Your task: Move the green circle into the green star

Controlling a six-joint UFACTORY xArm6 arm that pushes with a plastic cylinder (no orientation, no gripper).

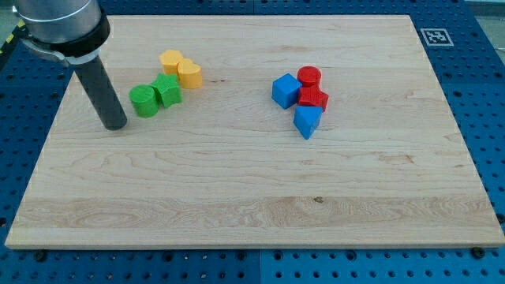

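- Only one camera view is given, looking down at a slant on a pale wooden worktop [252,197] that rests on a blue pegboard base [481,95].
- My tip [116,125] stands on the wood at the view's left, just beside the green circle [144,101] on its left and slightly lower side; a narrow strip of bare wood seems to separate them, though contact cannot be ruled out.
- As for the end effector, the arm ends in a plain dark rod with no jaws, so there is nothing to be apart, together or clamped on anything.
- The green circle is a short round cylinder standing on its flat face; being round, it shows no long axis and no pointing direction.
- The green star [167,91] sits immediately to the circle's right and a little toward the view's top, and the two appear to touch.
- Above the green pair lie a yellow block [170,60] of roughly hexagonal outline and a yellow heart-like block [189,73], pressed together.
- Well apart, right of centre, a cluster holds a blue cube [286,91], a red cylinder [309,76], a red star-like block [313,99] and a blue triangular block [307,121], closely packed.
- A printed square marker [433,36] lies at the worktop's top right corner.
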